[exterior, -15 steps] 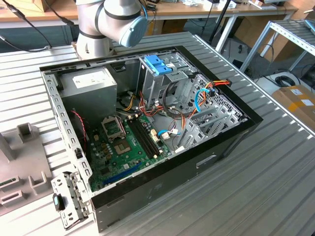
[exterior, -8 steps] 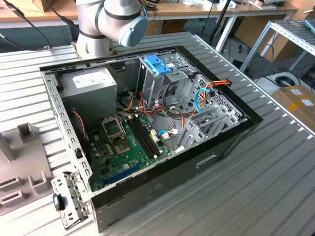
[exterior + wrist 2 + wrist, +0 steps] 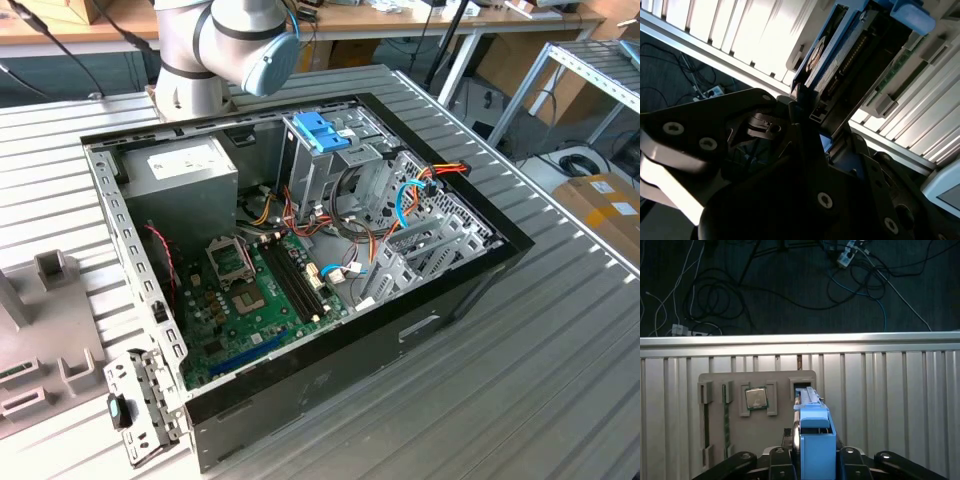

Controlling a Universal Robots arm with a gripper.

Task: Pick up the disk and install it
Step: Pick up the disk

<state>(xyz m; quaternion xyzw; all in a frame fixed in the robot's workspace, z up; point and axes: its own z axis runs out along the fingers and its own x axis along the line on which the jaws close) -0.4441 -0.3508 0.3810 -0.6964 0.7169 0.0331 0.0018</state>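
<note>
Black matte two-finger gripper (image 3: 815, 456) is clamped tight on the flat dark grey metal disk (image 3: 813, 437), which has smooth blue plastic rails and is seen edge-on in both wrist views. The disk's far end sits at a rectangular pocket of the grey moulded fixture plate (image 3: 757, 432) on the ribbed aluminium table (image 3: 890, 400); cannot tell if they touch. A square metal-capped processor chip (image 3: 756, 398) lies in the neighbouring pocket.

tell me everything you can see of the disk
The disk is a flat dark metal slab edged with blue plastic rails, with a blue tab at one end. It is held on edge, one end in the shut claw, apparently clear of the ribbed table. In the first wrist view it lines up with a slot in the grey tray, beside the chip.
</note>
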